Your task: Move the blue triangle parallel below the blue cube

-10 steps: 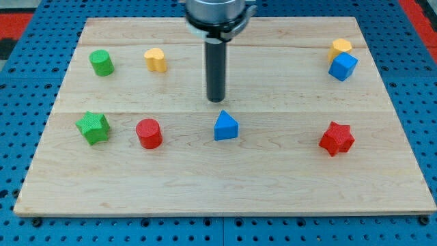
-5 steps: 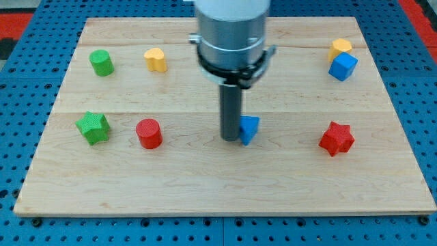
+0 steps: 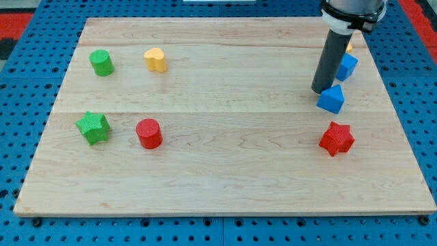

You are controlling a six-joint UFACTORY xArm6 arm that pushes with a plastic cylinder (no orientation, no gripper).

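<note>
The blue triangle [image 3: 332, 100] lies at the board's right side, just below the blue cube [image 3: 347, 66], which is partly hidden behind my rod. My tip [image 3: 319, 90] stands against the triangle's upper left edge, touching or nearly touching it. A yellow block [image 3: 349, 48] above the cube is mostly hidden by the rod.
A red star [image 3: 336, 139] lies below the triangle. A red cylinder [image 3: 149, 133] and a green star [image 3: 93, 127] sit at the left. A green cylinder [image 3: 102, 63] and a yellow heart-like block [image 3: 156, 59] sit at the upper left. The wooden board [image 3: 225, 178] rests on a blue pegboard.
The blue triangle has been pushed from the board's middle to the right and upward, ending under the blue cube. My rod moved right with it.
</note>
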